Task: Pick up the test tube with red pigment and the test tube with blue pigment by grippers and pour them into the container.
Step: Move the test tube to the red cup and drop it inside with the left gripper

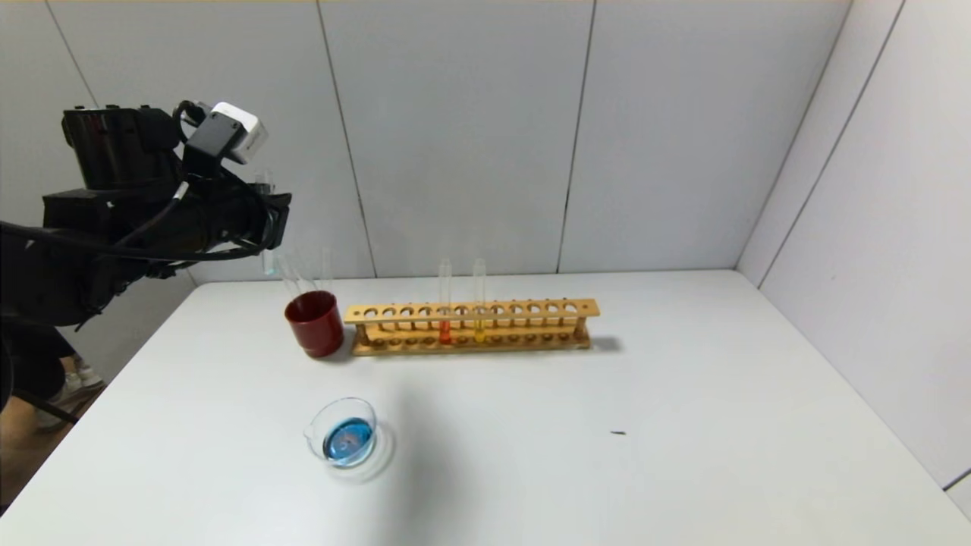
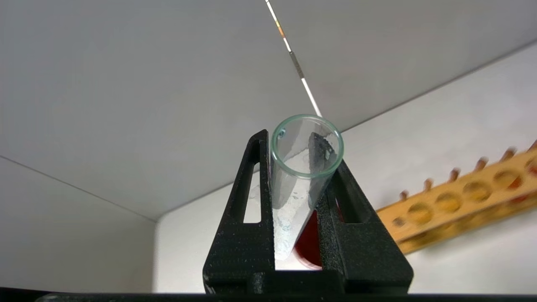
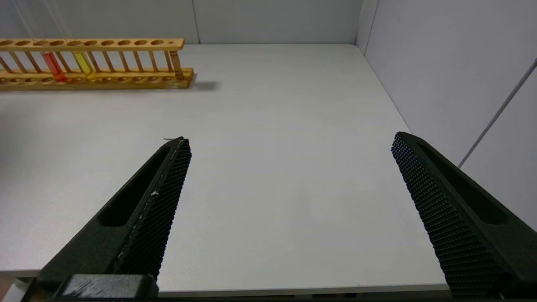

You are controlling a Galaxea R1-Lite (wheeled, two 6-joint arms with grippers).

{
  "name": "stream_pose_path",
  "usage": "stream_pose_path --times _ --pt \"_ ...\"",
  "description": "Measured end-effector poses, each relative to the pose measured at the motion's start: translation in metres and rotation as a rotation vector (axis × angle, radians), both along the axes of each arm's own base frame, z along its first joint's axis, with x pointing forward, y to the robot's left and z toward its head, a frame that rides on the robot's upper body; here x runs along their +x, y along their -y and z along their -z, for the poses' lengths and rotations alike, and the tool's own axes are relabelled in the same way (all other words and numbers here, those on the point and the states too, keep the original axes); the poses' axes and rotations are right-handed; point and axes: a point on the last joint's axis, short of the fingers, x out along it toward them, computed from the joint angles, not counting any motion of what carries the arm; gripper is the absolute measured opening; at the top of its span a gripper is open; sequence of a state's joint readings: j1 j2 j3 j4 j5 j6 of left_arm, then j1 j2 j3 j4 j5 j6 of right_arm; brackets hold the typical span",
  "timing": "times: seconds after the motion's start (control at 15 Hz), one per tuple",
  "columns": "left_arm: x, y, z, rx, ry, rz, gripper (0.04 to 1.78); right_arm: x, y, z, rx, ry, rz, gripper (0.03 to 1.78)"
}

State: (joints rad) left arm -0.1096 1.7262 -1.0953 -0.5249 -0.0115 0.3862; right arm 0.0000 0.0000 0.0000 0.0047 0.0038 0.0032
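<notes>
My left gripper is raised at the far left, above and just left of the dark red cup. It is shut on the test tube with blue pigment, which hangs upright and looks almost empty, with droplets inside and a faint teal tint at its lower end. In the left wrist view the gripper has the cup below it. The container stands near the front left and holds blue liquid with a reddish spot. A tube with orange-red liquid stands in the rack. My right gripper is open and empty over the table's near right edge.
The wooden rack lies across the middle far side, also in the right wrist view. It holds a yellow-liquid tube beside the orange-red one. Two clear tubes stand in the red cup. Walls close the back and the right.
</notes>
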Motion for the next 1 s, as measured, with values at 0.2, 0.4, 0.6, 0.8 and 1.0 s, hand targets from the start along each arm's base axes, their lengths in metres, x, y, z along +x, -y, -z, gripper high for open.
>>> stream_pose_path --times 0.2,0.4,0.6,0.8,1.0 --pt "0.017 0.002 0.014 -0.098 -0.01 0.012 0.33 0.0 0.0 0.0 0.0 0.0 0.0 1.75" --pt "0.037 0.004 0.038 -0.13 -0.005 0.011 0.33 0.0 0.0 0.0 0.0 0.0 0.0 1.75" --pt "0.053 0.005 0.067 -0.165 -0.013 0.004 0.33 0.0 0.0 0.0 0.0 0.0 0.0 1.75" --pt "0.058 0.005 0.094 -0.162 -0.07 -0.009 0.33 0.0 0.0 0.0 0.0 0.0 0.0 1.75" --pt "0.062 0.003 0.109 -0.159 -0.11 -0.021 0.33 0.0 0.0 0.0 0.0 0.0 0.0 1.75"
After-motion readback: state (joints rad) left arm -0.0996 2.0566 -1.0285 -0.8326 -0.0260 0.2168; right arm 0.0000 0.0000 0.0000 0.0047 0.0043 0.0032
